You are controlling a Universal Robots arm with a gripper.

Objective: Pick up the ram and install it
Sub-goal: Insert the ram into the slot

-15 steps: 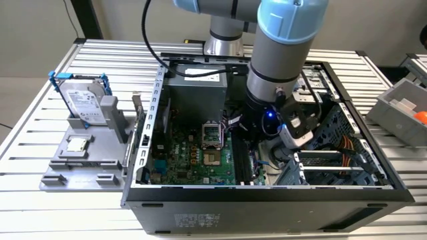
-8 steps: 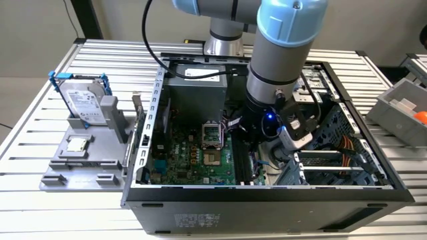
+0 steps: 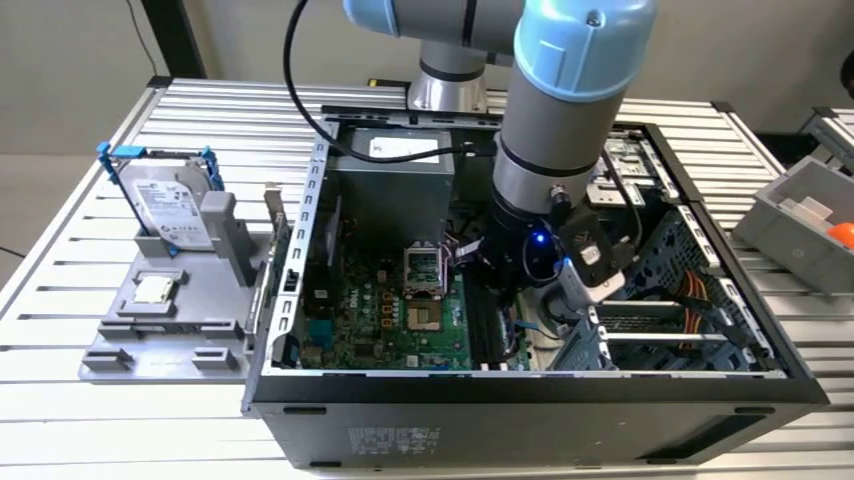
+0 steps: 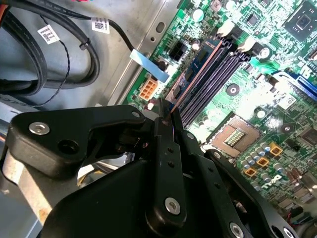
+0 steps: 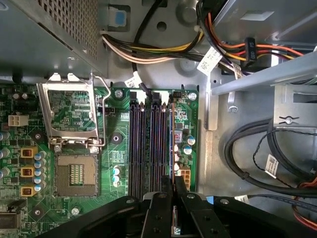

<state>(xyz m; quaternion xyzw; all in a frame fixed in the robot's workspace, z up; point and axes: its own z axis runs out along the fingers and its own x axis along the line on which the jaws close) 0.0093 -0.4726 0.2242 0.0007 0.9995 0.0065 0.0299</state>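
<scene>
The arm is reached down into the open computer case (image 3: 534,385) that stands on the slatted tabletop (image 3: 80,420), and the gripper (image 5: 173,191) is seen low over the green motherboard (image 5: 119,153). In both wrist views the gripper's black fingers (image 4: 166,148) are drawn close together on the near end of the ram (image 5: 172,144), a thin dark board seen edge-on. The ram stands upright along the outermost of the long memory slots (image 5: 143,144), on the side away from the processor socket (image 5: 74,173); whether it is fully seated cannot be told. The socket lies open, its metal frame (image 5: 69,111) folded back. Bundled cables (image 5: 257,158) run across the case floor beside the board. On the exterior view's left, close beside the case, a hard drive (image 3: 171,205) in a blue frame is propped upright on a grey stand (image 3: 167,320).
</scene>
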